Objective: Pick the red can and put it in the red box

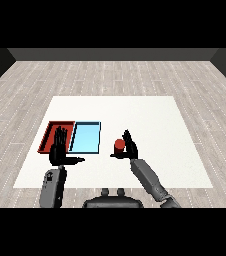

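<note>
**Right hand at the red can, both trays sitting left of centre**

The right hand is sitting just right of frame centre, fingers pointing up-frame and thumb reaching left under the red can. The can is standing upright on the white table, right against the hand's left side. Fingers look straight beside it, not curled round it.

The left hand is hanging at lower left, fingers straight and relaxed, thumb sticking out to the right, holding nothing. It is overlapping the near edge of the red tray.

The light blue tray is lying directly right of the red one, touching it. The can is standing near the blue tray's right edge, clear of both trays.
</note>
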### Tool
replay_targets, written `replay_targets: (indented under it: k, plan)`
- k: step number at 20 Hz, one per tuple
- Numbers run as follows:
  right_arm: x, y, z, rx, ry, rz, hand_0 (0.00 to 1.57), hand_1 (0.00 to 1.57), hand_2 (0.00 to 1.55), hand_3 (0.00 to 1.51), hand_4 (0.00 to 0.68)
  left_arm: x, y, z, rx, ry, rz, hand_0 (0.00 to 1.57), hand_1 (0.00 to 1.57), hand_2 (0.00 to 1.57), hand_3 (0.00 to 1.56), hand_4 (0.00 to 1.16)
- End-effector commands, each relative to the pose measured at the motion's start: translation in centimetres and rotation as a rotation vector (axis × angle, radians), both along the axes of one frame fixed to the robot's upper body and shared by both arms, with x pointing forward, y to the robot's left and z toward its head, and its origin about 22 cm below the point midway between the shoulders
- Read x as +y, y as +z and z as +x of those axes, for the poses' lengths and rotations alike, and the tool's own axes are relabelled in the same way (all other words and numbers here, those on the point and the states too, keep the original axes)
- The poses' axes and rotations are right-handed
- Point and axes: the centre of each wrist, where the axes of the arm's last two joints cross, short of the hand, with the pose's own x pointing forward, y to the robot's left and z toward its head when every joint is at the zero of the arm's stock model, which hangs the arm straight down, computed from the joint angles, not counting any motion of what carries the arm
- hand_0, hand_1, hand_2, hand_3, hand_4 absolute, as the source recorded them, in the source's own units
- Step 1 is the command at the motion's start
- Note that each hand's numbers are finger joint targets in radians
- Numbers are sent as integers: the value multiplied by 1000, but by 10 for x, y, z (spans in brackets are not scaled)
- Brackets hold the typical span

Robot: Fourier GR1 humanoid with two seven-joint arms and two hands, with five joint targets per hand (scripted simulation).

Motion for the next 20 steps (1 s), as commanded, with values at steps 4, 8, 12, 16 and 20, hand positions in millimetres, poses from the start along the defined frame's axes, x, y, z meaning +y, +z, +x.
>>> replay_targets:
  k: [4,8,12,16,20]
  plan:
    - [5,-21,-11,1,9,11,0,0,0,0,0,-14,-1,-3,13,-9,3,0,0,0,0,0]
    - [14,1,26,7,12,-17,0,0,0,0,0,-17,8,-6,-26,-10,20,0,0,0,0,0]
    - [18,-7,12,38,18,-22,0,0,0,0,0,0,9,-6,2,-22,-17,0,0,0,0,0]
    - [29,-5,14,56,2,-54,0,0,0,0,0,-4,0,-7,-3,-3,-12,0,0,0,0,0]
    - [22,-5,29,69,-11,-50,0,0,0,0,0,7,-3,-13,2,-19,-4,0,0,0,0,0]
